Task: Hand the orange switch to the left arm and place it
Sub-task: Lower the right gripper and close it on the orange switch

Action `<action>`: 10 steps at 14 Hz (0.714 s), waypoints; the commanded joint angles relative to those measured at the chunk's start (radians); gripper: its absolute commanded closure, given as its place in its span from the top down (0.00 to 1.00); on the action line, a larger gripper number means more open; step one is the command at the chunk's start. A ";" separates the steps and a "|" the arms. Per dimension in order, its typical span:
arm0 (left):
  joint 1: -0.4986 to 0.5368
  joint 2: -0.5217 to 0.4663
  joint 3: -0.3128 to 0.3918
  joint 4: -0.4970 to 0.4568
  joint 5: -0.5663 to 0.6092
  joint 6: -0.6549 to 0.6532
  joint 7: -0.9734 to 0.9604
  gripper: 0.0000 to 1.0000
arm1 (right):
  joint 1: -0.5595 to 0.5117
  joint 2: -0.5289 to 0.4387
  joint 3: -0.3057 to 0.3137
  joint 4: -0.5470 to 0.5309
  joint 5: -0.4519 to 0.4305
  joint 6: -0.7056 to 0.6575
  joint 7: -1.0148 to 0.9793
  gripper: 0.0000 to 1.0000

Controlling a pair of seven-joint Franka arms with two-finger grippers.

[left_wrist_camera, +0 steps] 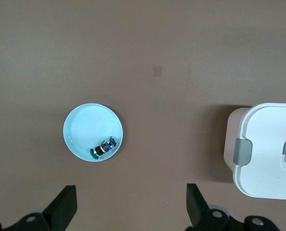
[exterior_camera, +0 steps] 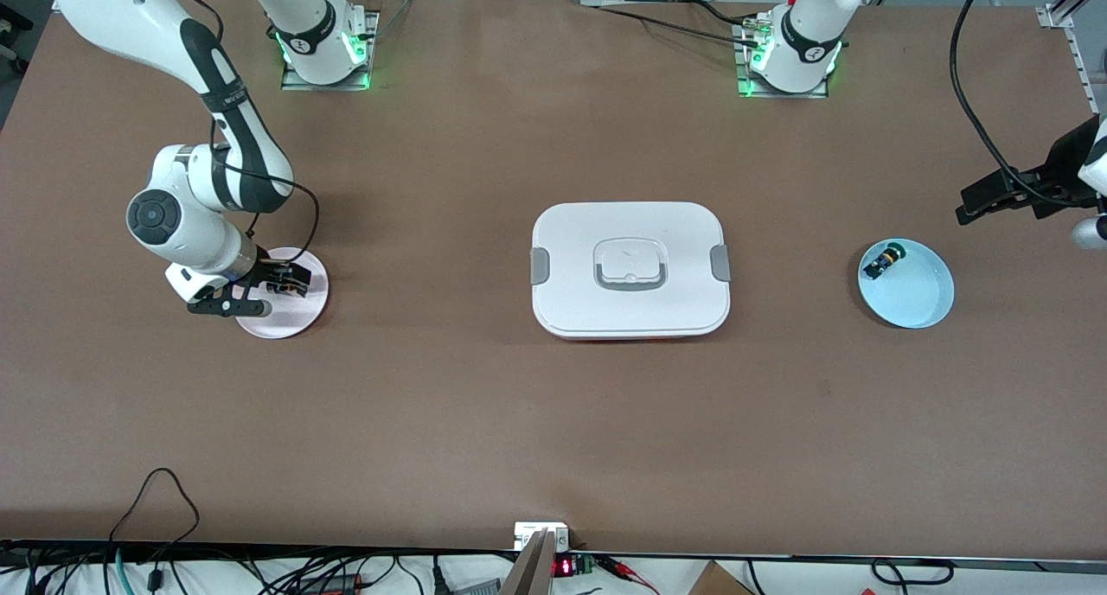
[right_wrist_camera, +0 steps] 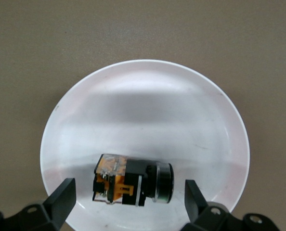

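Brown tabletop stretches around the box (exterior_camera: 630, 271) at centre, and toward the right arm's end from it the right gripper (exterior_camera: 259, 292), fingers wide, hovers low over the orange switch (right_wrist_camera: 133, 183) lying in the pink plate (exterior_camera: 303, 314), so dropping straight would pinch the switch by its two ends, while the left gripper (exterior_camera: 982, 204), also wide, waits.

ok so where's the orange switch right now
The orange switch lies on its side in the pale pink plate toward the right arm's end of the table, directly under the open right gripper, level with the box at mid-table.
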 commanded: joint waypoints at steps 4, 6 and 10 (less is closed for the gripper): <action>0.007 0.012 0.001 0.028 -0.010 -0.014 0.027 1.00 | 0.000 0.019 0.001 -0.007 0.011 0.041 0.008 1.00; 0.005 0.012 0.001 0.028 -0.010 -0.014 0.029 1.00 | -0.001 0.023 0.001 -0.007 0.011 0.061 0.010 1.00; 0.007 0.012 0.001 0.028 -0.010 -0.014 0.029 1.00 | -0.001 0.035 0.001 -0.046 0.011 0.147 0.008 1.00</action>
